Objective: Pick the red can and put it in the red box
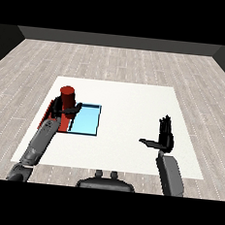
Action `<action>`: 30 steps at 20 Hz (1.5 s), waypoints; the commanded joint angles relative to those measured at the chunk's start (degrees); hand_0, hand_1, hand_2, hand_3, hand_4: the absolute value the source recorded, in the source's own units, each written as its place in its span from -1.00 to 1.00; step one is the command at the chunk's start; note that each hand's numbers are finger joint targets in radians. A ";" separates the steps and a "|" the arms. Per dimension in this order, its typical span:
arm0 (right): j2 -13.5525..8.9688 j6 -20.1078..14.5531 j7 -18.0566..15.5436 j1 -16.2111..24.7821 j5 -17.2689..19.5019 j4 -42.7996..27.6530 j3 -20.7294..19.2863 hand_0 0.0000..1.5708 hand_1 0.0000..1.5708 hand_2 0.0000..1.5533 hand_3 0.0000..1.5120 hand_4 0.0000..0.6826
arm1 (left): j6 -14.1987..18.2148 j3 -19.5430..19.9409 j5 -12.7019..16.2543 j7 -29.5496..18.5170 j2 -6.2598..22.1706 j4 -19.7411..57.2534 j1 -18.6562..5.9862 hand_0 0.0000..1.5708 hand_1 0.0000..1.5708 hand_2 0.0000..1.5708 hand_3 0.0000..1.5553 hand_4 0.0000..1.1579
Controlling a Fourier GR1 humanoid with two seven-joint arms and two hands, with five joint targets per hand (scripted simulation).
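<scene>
The red can point(67, 97) stands upright over the red tray point(50, 109) at the table's left. My left hand point(66, 111) curls round the can's lower part, its thumb across the front. My left hand, forearm and the can together cover most of the red tray, so I cannot tell whether the can rests on it or hangs just above it. Beside it on the right lies the light blue tray point(86, 120). My right hand point(164, 137) is held up over the right side of the table, fingers straight and thumb out, holding nothing.
The white table point(129, 106) stretches between the trays and my right hand. Wooden floor surrounds it on every side.
</scene>
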 commanded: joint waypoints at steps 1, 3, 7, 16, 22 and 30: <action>-0.76 1.70 -0.63 1.89 -0.44 2.02 -0.98 -1.00 -1.00 -1.00 -1.00 -1.00 | -2.37 4.95 0.56 -3.52 3.09 12.88 -1.31 0.99 0.99 0.95 0.85 0.88; -1.96 2.89 0.27 -0.30 -0.47 1.89 -1.15 -1.00 -1.00 -1.00 -1.00 -1.00 | -2.01 7.20 0.94 -5.33 3.61 18.37 -0.90 1.00 1.00 0.99 0.87 0.90; -0.05 2.06 -4.31 0.97 1.12 2.22 -0.94 -1.00 -1.00 -1.00 -1.00 -1.00 | -4.47 10.72 1.82 -10.18 3.59 33.47 -4.81 1.00 1.00 1.00 0.92 0.88; 1.03 0.35 -6.50 -1.88 4.61 3.58 0.18 -1.00 -1.00 -1.00 -1.00 -1.00 | 1.62 8.49 -6.44 -5.84 2.19 56.95 -14.06 -0.58 -0.58 -0.42 -0.58 0.25; 1.57 -1.18 -5.23 -2.42 5.23 1.29 0.04 -1.00 -1.00 -1.00 -1.00 -1.00 | -1.09 13.90 -2.02 -8.19 1.54 61.41 -14.20 0.44 0.44 0.39 -1.00 -0.09; 0.78 3.42 -8.19 -0.54 2.97 0.71 -0.72 -1.00 -1.00 -1.00 -1.00 -1.00 | -8.20 4.86 -11.86 -1.31 4.74 67.57 -18.09 -1.00 -1.00 -1.00 -1.00 -1.00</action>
